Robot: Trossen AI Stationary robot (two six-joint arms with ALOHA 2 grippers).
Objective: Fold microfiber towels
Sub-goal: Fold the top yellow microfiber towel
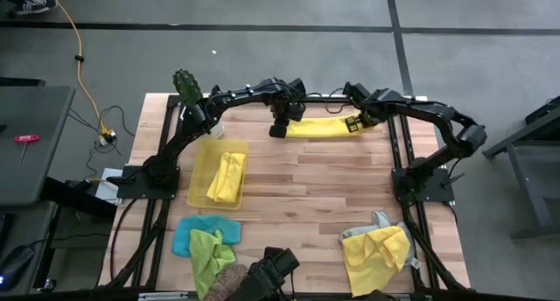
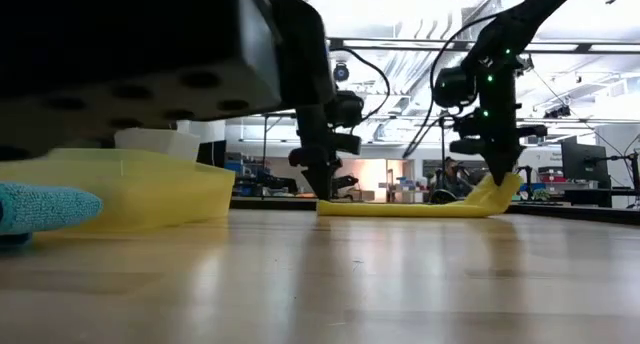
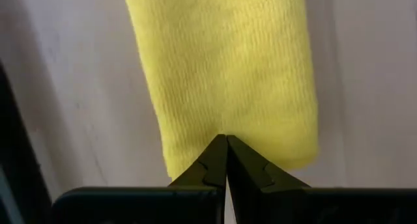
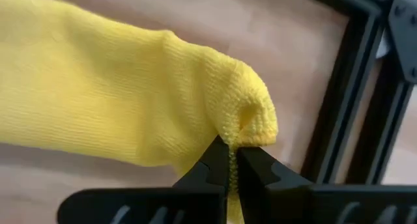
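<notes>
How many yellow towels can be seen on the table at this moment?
3: a folded strip at the far edge, pinched at each end by the left gripper and right gripper; one in the tray; one crumpled near-right. More may lie hidden beneath.

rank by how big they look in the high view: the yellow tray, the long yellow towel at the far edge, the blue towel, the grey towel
1. yellow tray
2. long yellow towel, pinched at its ends by the left gripper and right gripper
3. blue towel, partly covered by a green towel, so unsure
4. grey towel, mostly hidden under a yellow one
</notes>
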